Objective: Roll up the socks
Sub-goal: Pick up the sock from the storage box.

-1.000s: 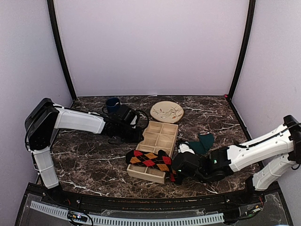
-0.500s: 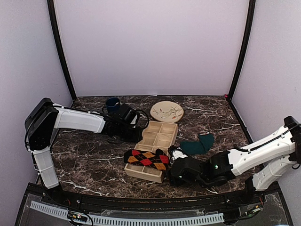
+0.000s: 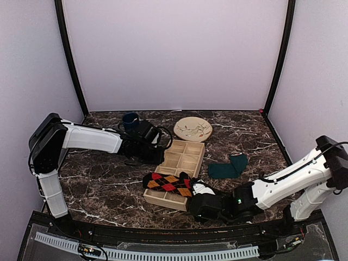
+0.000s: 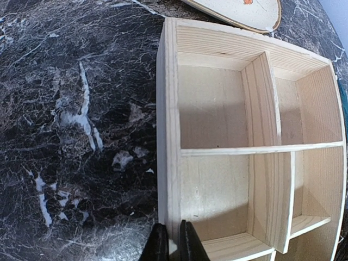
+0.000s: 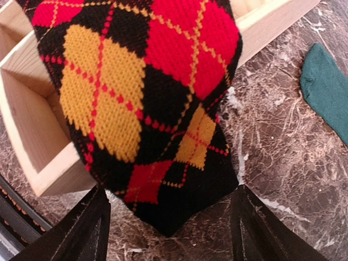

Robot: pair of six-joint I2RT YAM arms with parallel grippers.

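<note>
Your right gripper [image 5: 171, 217] stands wide open, its jaws either side of the argyle sock [image 5: 147, 92] at its hanging end, gripping nothing. That sock lies draped over the near end of the wooden tray [image 3: 187, 155], with its tip spilling past the rim. The teal sock [image 3: 228, 167] lies flat on the bench [image 3: 98, 179], to the right of the tray and apart from it. Your left gripper [image 4: 169, 244] is pinched on the tray's left wall. Careful here: close on just that tip and the sock may drag off the tray instead of rolling. Tug hard and the tray could twist out of that thin pinch.
</note>
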